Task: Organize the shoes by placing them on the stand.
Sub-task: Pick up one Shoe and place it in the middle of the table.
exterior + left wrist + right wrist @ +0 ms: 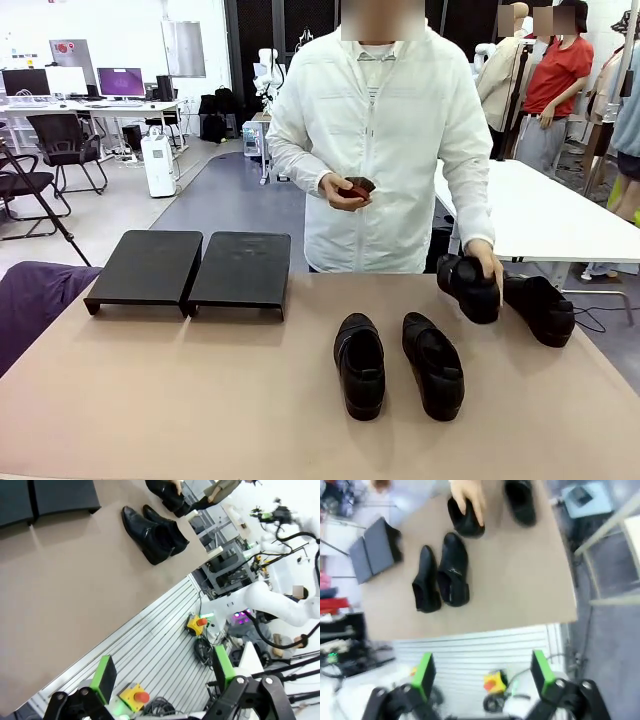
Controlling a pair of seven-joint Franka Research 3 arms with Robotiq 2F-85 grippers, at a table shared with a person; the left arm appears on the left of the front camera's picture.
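Front view. A: two shoes (360, 365) are lying side by side in the middle of the desk (180, 400). Two more are sitting far right, one under the person's hand (487, 258). The stand (190, 268) is sitting far left.

B: Left end effector (162, 672) and right end effector (484, 672) are both gaping wide, holding nothing. Glossy leather is looking slippery, probably light. Pinching the stiff collar rim is looking safest.

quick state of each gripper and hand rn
left gripper: open, empty
right gripper: open, empty
one hand: on a shoe
other hand: holding small reddish object
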